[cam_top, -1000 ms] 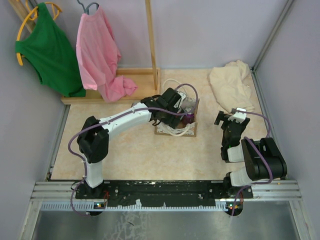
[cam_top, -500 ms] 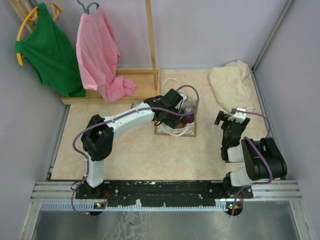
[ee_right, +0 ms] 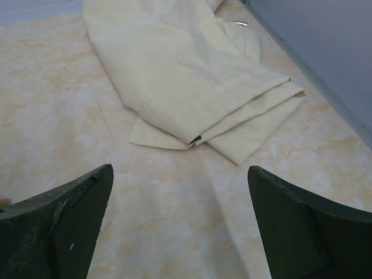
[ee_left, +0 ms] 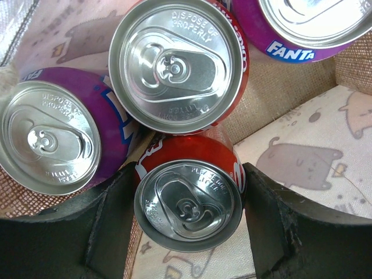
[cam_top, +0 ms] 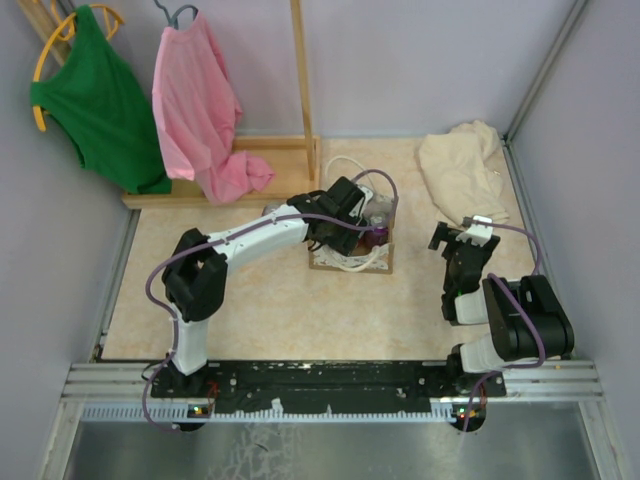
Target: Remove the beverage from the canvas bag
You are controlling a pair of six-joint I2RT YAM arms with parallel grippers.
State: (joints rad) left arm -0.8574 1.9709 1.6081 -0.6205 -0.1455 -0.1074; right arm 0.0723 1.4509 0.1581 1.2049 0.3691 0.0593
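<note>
My left pincer [ee_left: 189, 226] clamps the red can [ee_left: 187, 203], upright inside the canvas bag [ee_left: 302, 157] at the wrist view's lower centre; judging it rigid but dentable, slick and fairly heavy, I hold mid-wall, below the rim.

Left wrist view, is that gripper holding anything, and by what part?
The left gripper appears to clamp the red can by its sides near the top rim, inside the canvas bag.
</note>
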